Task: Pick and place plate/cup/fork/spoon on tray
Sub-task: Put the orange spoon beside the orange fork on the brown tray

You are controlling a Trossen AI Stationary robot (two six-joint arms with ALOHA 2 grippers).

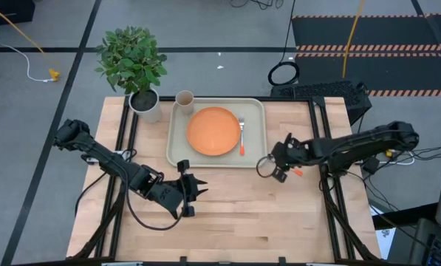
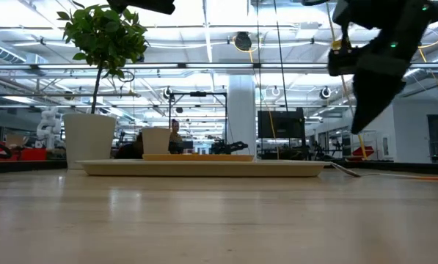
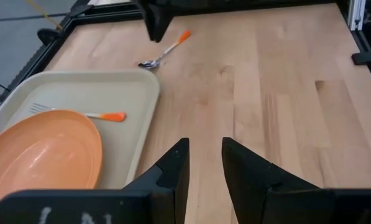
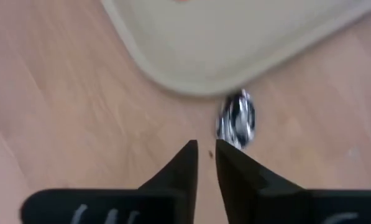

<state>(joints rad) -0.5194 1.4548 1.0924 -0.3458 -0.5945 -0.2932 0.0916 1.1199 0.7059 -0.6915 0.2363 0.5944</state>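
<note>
— Three things sit on the tray [image 1: 177,140]: the plate [image 1: 213,131] in the middle, the fork [image 1: 241,134] just beside it on the right, and the cup [image 1: 185,98] in the far left corner.

— And the spoon [image 3: 164,51]?

— On the bare table [image 1: 235,214], off the tray's near right corner, bowl toward the tray. The right gripper [image 1: 278,166] hangs above it, fingers nearly together and holding nothing.

— The other arm?

— The left gripper [image 1: 191,193] waits over the table near the tray's near left corner, fingers [image 3: 173,171] slightly apart, empty. A potted plant [image 1: 135,63] stands just left of the cup, outside the tray.
</note>
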